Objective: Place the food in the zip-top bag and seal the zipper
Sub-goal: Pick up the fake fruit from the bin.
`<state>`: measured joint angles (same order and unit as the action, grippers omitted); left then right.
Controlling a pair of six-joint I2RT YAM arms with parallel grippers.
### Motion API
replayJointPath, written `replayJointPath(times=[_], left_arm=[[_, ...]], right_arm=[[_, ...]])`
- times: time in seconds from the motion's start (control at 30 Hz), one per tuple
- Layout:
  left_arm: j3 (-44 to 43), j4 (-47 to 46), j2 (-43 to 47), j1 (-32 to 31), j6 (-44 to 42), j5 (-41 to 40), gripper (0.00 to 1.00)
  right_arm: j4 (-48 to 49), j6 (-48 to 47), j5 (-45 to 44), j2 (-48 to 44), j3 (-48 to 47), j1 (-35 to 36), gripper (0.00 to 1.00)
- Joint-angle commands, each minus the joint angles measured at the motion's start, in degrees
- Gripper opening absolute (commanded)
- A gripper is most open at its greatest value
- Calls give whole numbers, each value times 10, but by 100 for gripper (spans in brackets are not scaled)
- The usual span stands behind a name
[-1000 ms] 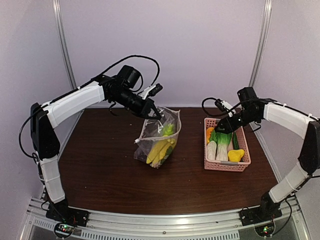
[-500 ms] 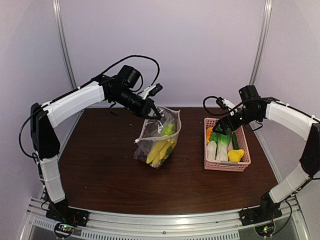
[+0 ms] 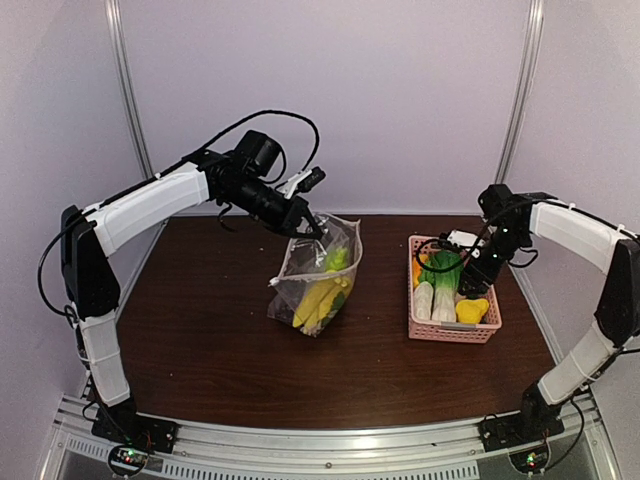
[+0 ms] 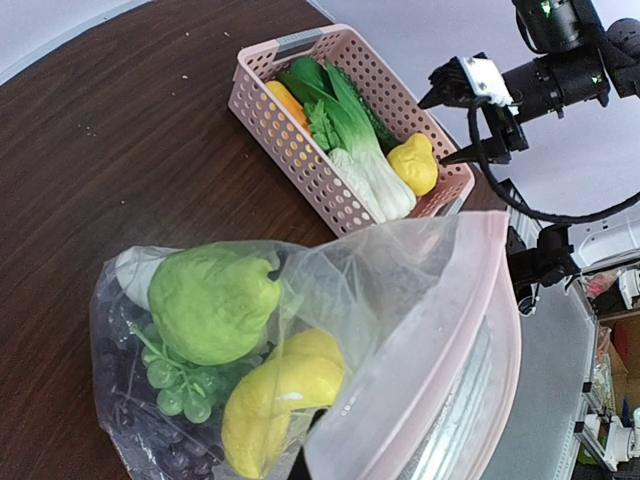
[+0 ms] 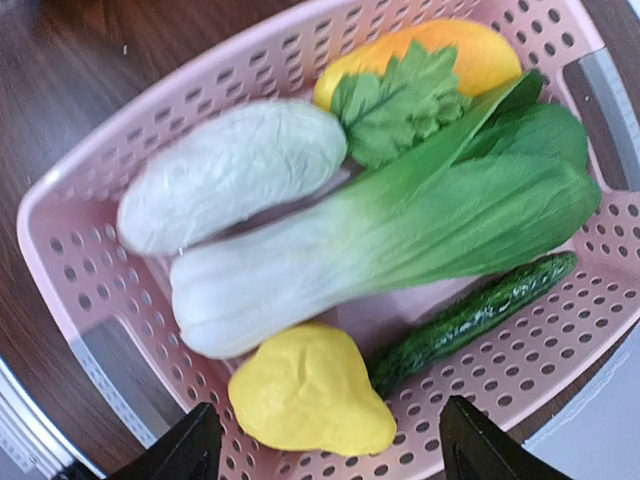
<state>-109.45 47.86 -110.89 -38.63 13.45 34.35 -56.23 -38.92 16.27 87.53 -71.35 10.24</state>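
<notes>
One cucumber [image 5: 470, 315] just beside lemon [image 5: 305, 390] in pink basket [image 5: 70, 270]

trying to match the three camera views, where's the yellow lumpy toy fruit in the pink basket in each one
Top external: yellow lumpy toy fruit in the near right corner of the pink slatted plastic basket, right of centre.
Left wrist: upper right, at the basket's near end, beyond the clear plastic bag.
Right wrist: bottom centre, below the white-stemmed leafy green.
Shared landmark: the basket.
</notes>
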Motion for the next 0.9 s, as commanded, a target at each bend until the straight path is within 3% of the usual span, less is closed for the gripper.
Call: replayJointPath(times=[0.0,0.53,0.63,0.87], left_arm=[[-10,-18,10,1,5,7,0],[-10,-18,12,-1,5,5,0],[-9,-18,12,-1,5,5,0],[-10,-18,12,-1,5,4,0]], right_arm=[[-88,-140,-104,2,0,-7,78],[-65,-133,-54,109,21,-5,86],[-70,-137,-49,127,25,-5,93],[-78,-130,-49,105,9,-5,73]])
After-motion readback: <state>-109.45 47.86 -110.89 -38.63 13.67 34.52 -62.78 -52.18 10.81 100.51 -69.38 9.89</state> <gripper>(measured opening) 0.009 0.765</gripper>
